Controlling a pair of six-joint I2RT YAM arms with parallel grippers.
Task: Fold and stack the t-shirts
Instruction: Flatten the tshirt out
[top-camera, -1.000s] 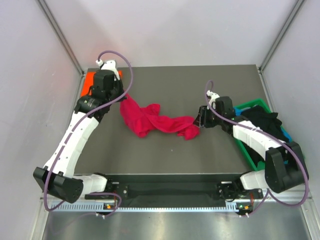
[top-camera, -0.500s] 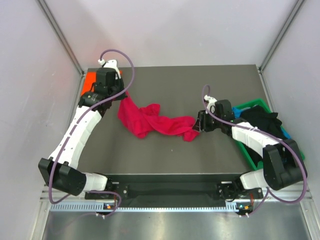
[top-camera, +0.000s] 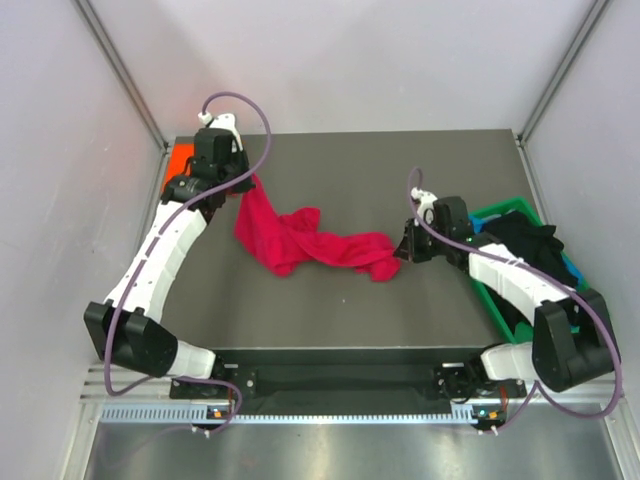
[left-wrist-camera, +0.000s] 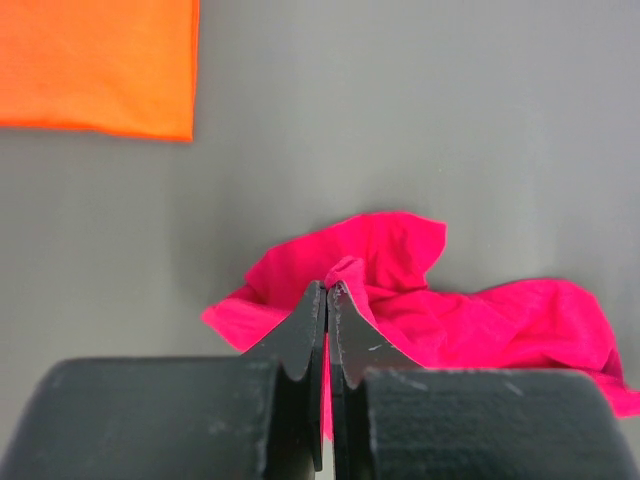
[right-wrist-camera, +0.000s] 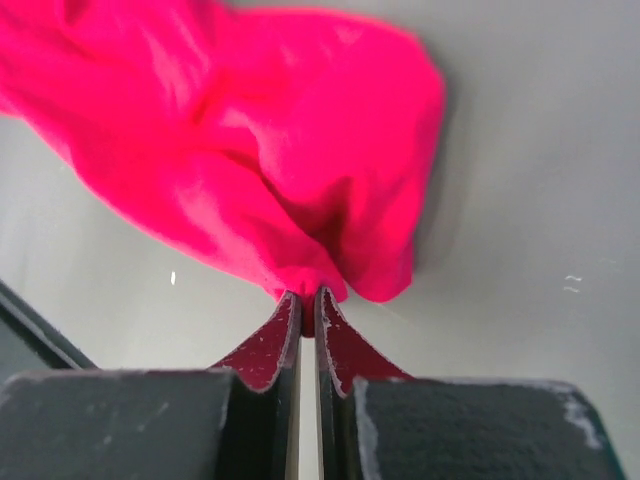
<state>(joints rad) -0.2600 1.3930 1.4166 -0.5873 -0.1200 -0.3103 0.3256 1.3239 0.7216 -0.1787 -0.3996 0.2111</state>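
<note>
We just closed the right end effector (right-wrist-camera: 308, 298) on one end of the crimson t-shirt (top-camera: 300, 240); the left end effector (left-wrist-camera: 328, 292) grips its opposite end, ready for spreading.

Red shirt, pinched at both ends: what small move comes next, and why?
Probably lift and pull the ends apart: the left fingers and right fingers are shut on the red shirt, which lies bunched and twisted on the table, so it needs spreading before folding.

Crimson t-shirt (top-camera: 300, 242), orange t-shirt (left-wrist-camera: 95, 60), green bin (top-camera: 497, 211)
</note>
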